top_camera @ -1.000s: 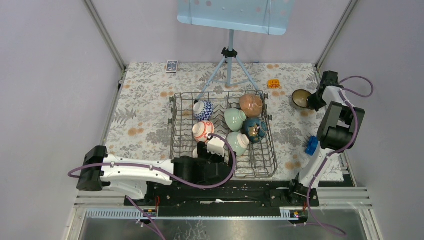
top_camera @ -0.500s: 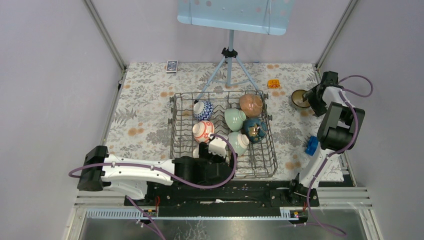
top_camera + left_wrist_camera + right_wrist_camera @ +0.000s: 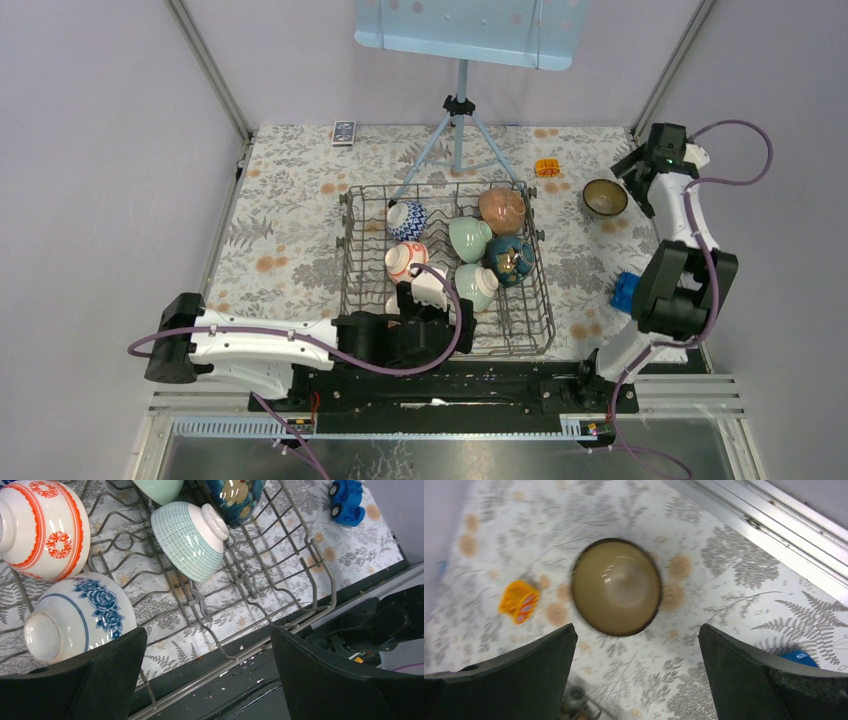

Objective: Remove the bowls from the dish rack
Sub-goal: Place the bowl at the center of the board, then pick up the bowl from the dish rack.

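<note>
1. My right gripper has let go. A second ago it was pinched on the rim of the brown bowl. Now its jaws are spread wide with nothing in them.
2. The brown bowl was already open side up in my grip. Now it sits flat on the flowery cloth, open side up, with its tan inside showing.
3. That bowl is outside the dish rack, off to the right of it and near the little orange toy.
4. My right arm has lifted up and back. The gripper hangs over the brown bowl and does not touch it.
5. My left gripper has hardly moved. It waits over the near edge of the rack, jaws wide apart and holding nothing.
6. Just past it, three bowls lie among the wires: a blue-flowered bowl, a red-and-white bowl and a green checked bowl.
7. Farther back in the rack are a blue-patterned bowl, a plain green bowl, an orange bowl and a dark blue bowl. None of them has shifted.
8. The blue toy car lies on the cloth right of the rack, same as before.
</note>
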`<state>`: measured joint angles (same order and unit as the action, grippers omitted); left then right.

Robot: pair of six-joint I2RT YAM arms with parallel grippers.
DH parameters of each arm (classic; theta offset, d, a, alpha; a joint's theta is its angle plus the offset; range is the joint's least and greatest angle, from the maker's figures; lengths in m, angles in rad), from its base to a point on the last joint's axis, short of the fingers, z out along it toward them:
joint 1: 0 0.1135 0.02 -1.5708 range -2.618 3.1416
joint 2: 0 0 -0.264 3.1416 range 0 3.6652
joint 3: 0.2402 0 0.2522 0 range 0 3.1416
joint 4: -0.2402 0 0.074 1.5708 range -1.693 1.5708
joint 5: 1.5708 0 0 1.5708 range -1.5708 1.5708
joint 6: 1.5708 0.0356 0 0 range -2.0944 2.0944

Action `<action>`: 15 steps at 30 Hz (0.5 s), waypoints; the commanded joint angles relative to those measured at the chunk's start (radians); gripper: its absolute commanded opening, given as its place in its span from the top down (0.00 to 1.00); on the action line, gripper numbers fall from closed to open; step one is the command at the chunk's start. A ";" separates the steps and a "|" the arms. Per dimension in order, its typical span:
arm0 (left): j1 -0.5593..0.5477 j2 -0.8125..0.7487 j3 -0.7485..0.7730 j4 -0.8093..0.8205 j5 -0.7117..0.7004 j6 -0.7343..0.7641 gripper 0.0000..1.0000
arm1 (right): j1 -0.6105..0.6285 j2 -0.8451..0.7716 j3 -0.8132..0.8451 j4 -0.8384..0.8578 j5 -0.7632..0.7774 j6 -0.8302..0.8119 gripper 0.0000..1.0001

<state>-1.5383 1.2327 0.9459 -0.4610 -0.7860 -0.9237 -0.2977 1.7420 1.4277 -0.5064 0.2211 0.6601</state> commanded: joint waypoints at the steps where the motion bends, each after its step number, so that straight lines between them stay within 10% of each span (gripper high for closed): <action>1: 0.009 -0.022 0.000 0.083 -0.004 0.002 0.01 | 0.136 -0.185 -0.022 0.095 0.134 -0.029 0.00; 15: 0.042 -0.110 0.018 -0.016 -0.104 0.027 0.01 | 0.585 -0.884 -0.364 0.147 0.093 -0.114 0.00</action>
<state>-1.5154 1.1797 0.9451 -0.4770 -0.8207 -0.9161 0.2466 1.0214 1.1412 -0.3466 0.3367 0.5800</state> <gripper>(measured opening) 0.988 0.994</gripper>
